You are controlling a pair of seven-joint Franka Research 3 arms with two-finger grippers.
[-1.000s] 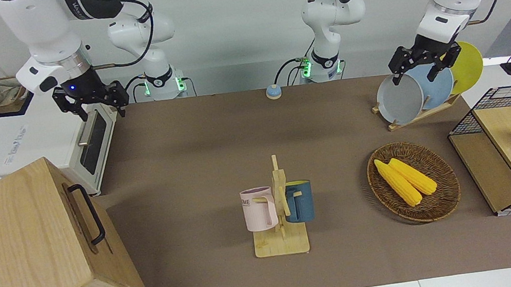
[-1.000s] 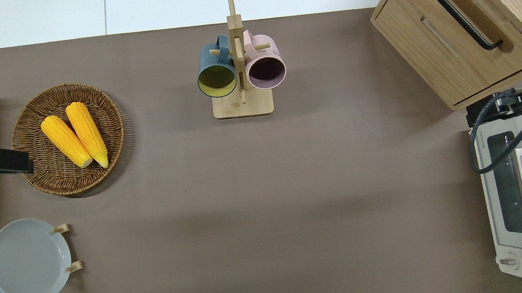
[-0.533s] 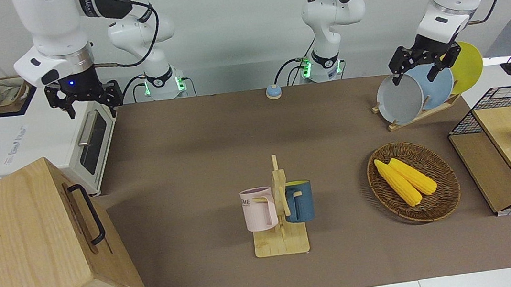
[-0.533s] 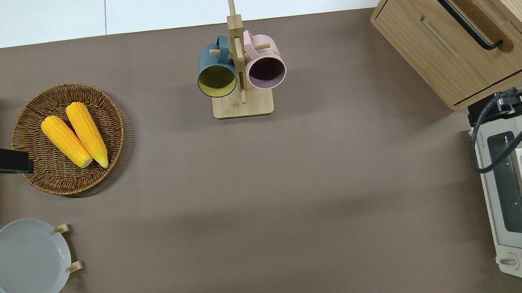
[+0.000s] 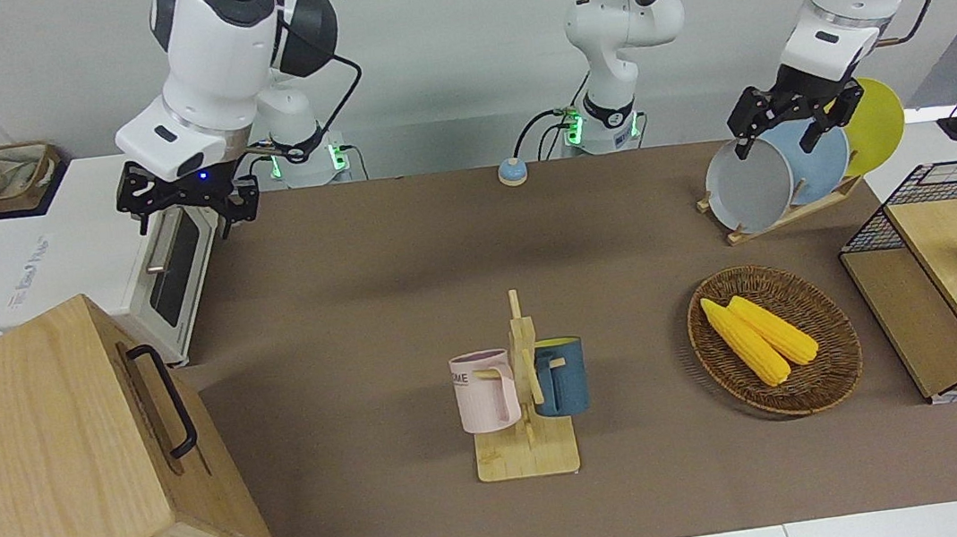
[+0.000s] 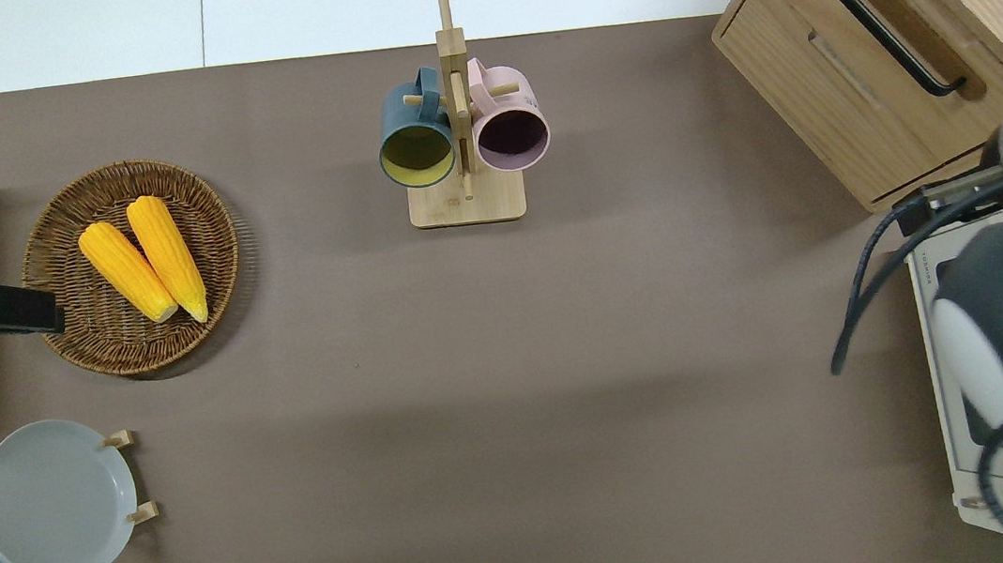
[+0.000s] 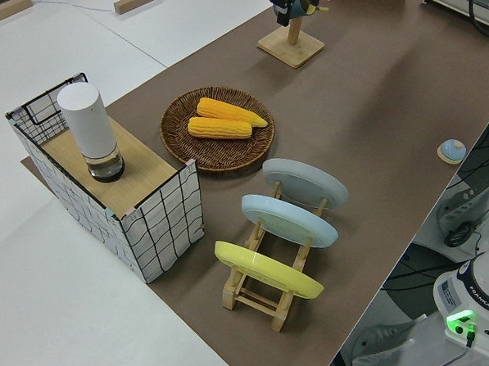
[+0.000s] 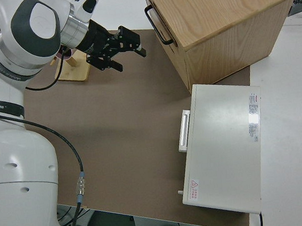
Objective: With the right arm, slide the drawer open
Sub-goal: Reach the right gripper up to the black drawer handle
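Brown desk (image 5: pixel 351 256) below: my right hand (image 8: pixel 126 50), fingers apart, hangs empty. Drawer (image 8: pixel 168 46) handle (image 8: pixel 155 17) lies at two o'clock in the right side view, its bar pointing away.

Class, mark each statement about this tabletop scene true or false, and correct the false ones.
1. The drawer is shut. True.
2. The right gripper grips the drawer's black handle. False: it is open and clear of the handle.
3. Two corn cobs lie in the wicker basket. True.
4. The mug rack holds three mugs. False: two, one pink mug and one blue mug.
5. The left arm is parked. True.
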